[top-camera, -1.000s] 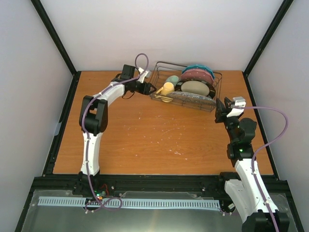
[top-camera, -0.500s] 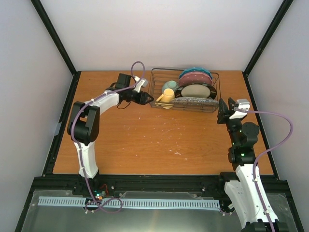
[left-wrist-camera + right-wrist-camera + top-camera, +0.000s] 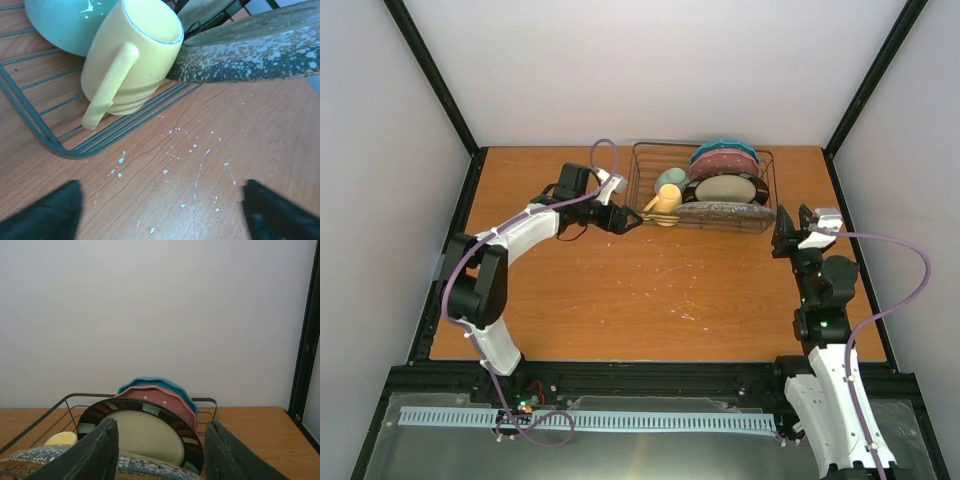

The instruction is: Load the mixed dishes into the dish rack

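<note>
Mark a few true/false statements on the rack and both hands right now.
1. The yellow mug stands upright on the table. False: it lies on its side inside the dish rack.
2. The left hand is open and holds nothing. True.
3. The teal plate is the frontmost plate. False: it stands at the back, behind the pink plate; the grey speckled plate is nearest the arms.
4. The right hand is open and holds nothing. True.
</note>
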You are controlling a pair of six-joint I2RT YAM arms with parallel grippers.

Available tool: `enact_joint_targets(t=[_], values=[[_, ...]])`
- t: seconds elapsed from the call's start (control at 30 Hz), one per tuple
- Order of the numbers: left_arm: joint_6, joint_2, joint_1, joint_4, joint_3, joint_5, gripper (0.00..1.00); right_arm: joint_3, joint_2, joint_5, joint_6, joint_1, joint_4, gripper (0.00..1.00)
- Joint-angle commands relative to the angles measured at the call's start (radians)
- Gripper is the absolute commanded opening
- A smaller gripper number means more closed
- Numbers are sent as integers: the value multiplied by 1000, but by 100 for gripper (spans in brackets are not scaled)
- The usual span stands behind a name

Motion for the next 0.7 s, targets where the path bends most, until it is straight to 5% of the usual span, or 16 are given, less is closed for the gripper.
enact_joint_targets(t=[0.0, 0.33, 0.67], values=[[-27, -77, -19, 12, -5, -133, 100, 20, -1, 31, 31, 6, -43, 49], [10, -337, -19, -22, 172, -478, 99, 151, 145, -145, 76, 7, -177, 57], [27, -590, -14, 130, 125, -673, 100, 163, 114, -58, 121, 6, -163, 64]])
